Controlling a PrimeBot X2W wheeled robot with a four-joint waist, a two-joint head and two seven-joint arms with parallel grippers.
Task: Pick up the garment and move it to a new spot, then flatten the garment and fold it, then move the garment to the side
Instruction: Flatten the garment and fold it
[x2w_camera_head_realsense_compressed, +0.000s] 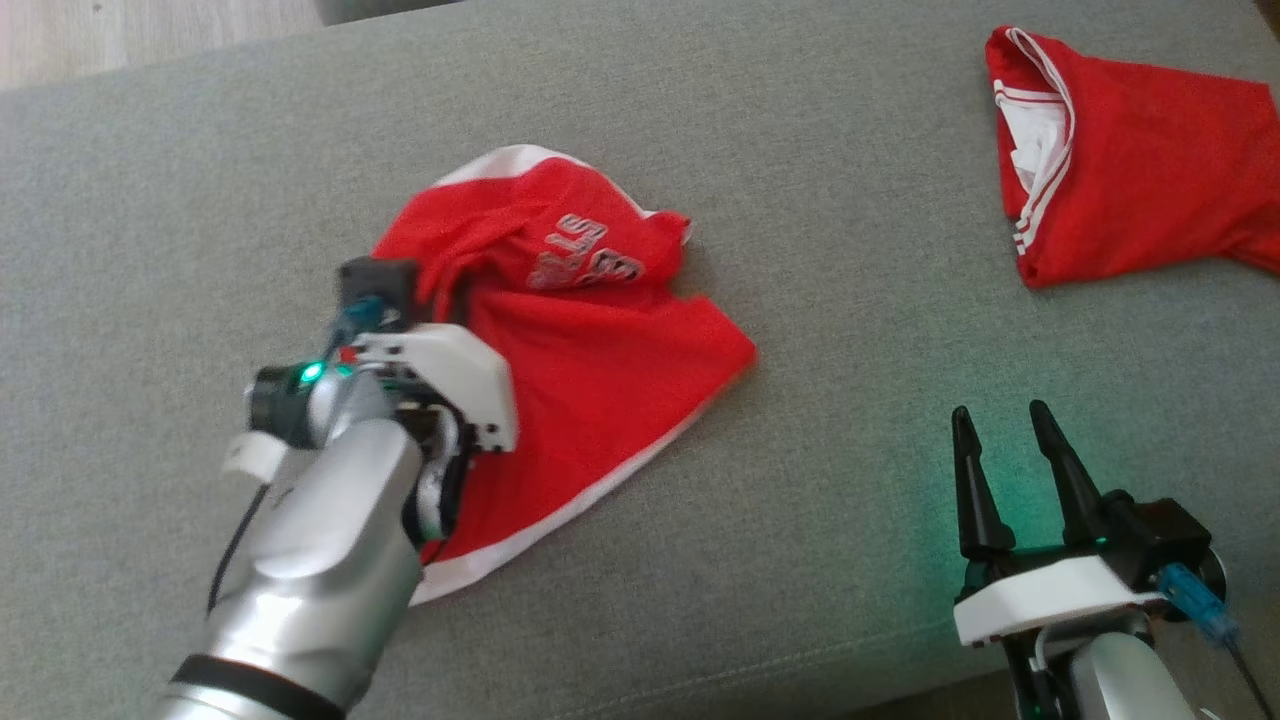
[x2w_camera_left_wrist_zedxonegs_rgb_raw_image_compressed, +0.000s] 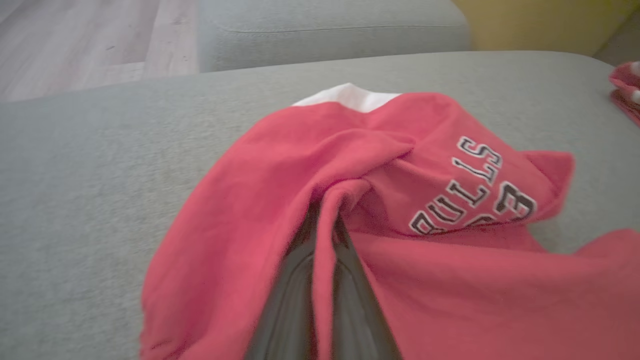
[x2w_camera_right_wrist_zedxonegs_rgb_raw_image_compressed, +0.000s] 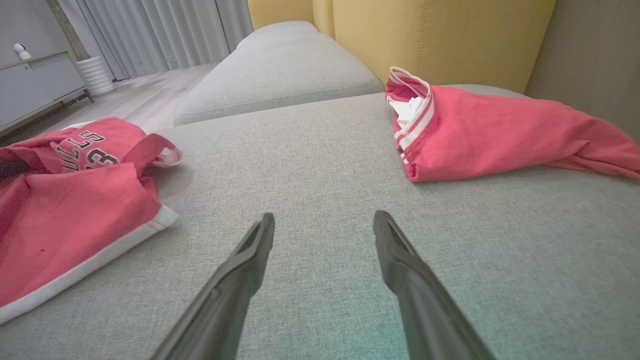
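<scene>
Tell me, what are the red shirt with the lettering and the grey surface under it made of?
The red shirt looks like a soft matte knit, likely cotton or polyester; it crumples into loose folds, with white trim and stitched-looking letters. The grey surface is a woven upholstery fabric, matte, with a fine heathered weave and a sewn seam; padded underneath, probably.

A broad grey woven seat cushion (x2w_camera_head_realsense_compressed: 700, 620) spreads across the foreground, and a second grey cushion (x2w_camera_right_wrist_zedxonegs_rgb_raw_image_compressed: 280, 65) sits just beyond its far edge. A mustard-yellow upholstered backrest (x2w_camera_right_wrist_zedxonegs_rgb_raw_image_compressed: 440, 40) rises behind them. Pale wood-plank floor (x2w_camera_left_wrist_zedxonegs_rgb_raw_image_compressed: 75, 45) runs off toward long light curtains (x2w_camera_right_wrist_zedxonegs_rgb_raw_image_compressed: 165, 30), a low grey cabinet (x2w_camera_right_wrist_zedxonegs_rgb_raw_image_compressed: 35, 85) and what may be a white ribbed bin (x2w_camera_right_wrist_zedxonegs_rgb_raw_image_compressed: 95, 75).
</scene>
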